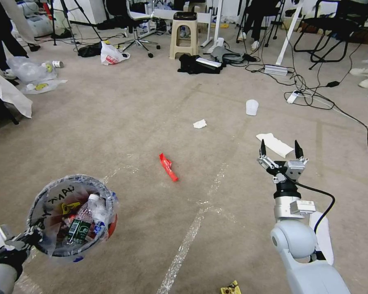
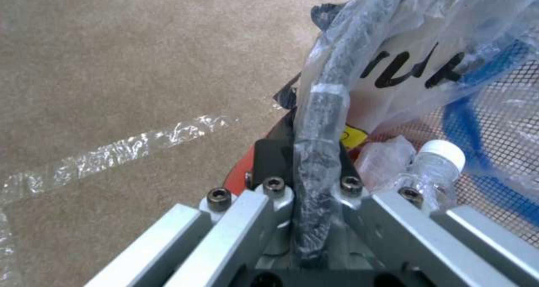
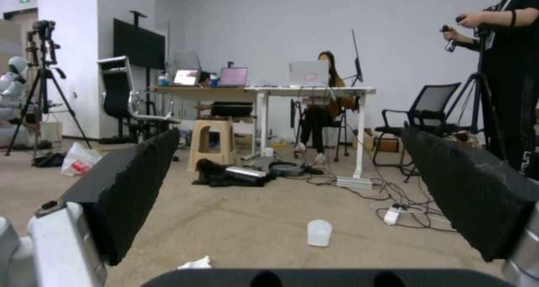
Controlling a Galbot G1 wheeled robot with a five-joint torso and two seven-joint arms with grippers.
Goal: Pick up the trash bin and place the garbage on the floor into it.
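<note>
My left gripper [image 1: 30, 237] was low on my left side, and it was pinching the rim of the trash bin [image 1: 75, 218]; in the left wrist view my fingers [image 2: 269, 158] were pressed on the bagged rim of the bin [image 2: 323, 110], one outside and one inside; the bin was held up off the floor [image 1: 122, 122] and tipped a bit toward me; its clear bag [image 1: 49, 200] had black writing near the rim; inside the bin I saw a bottle with a green label [image 1: 82, 222], something yellow and some clear plastic. A shiny tape line [image 1: 188, 241] ran over the carpet just beside the bin; past it, out in the middle of the floor, lay a red wrapper [image 1: 168, 167], well apart from the bin; farther back lay a small white tissue [image 1: 199, 123], and a clear cup [image 1: 252, 107] stood farther on; a bit of yellow litter [image 1: 230, 288] lay near my base. My right gripper [image 1: 280, 152] was up over the floor on my right side, with its fingers [image 3: 126, 181] spread wide and nothing between them; a white sheet of paper [image 1: 274, 143] lay on the carpet just past it.
</note>
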